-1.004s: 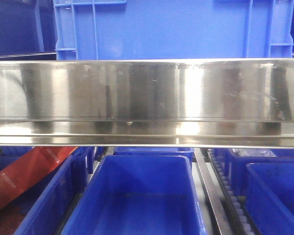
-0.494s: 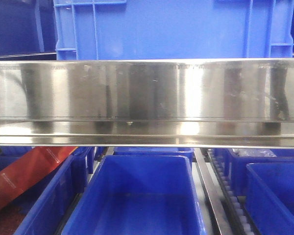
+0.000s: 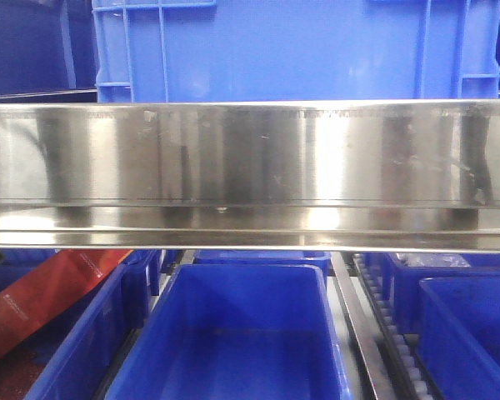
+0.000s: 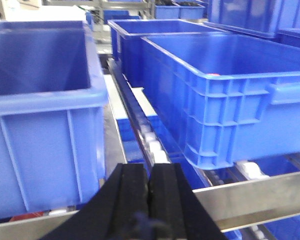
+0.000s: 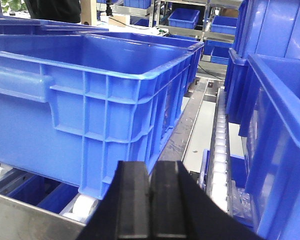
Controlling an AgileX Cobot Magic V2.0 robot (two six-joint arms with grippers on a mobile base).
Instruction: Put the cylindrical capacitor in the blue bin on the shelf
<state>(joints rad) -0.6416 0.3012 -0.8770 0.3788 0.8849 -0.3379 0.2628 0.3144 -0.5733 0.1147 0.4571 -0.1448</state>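
Faint, perhaps white lettering on the orange-red packet (image 3: 46,296), too blurred to read.

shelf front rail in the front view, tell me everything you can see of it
The shelf front rail is a wide band of shiny stainless steel that runs level across the whole front view, edge to edge. Its face is scratched and mirror-like, with bright vertical glare streaks and dim dark reflections. A narrower stepped lip runs along its bottom edge. A large blue bin rises behind its top edge, and open blue bins sit on the level below it.
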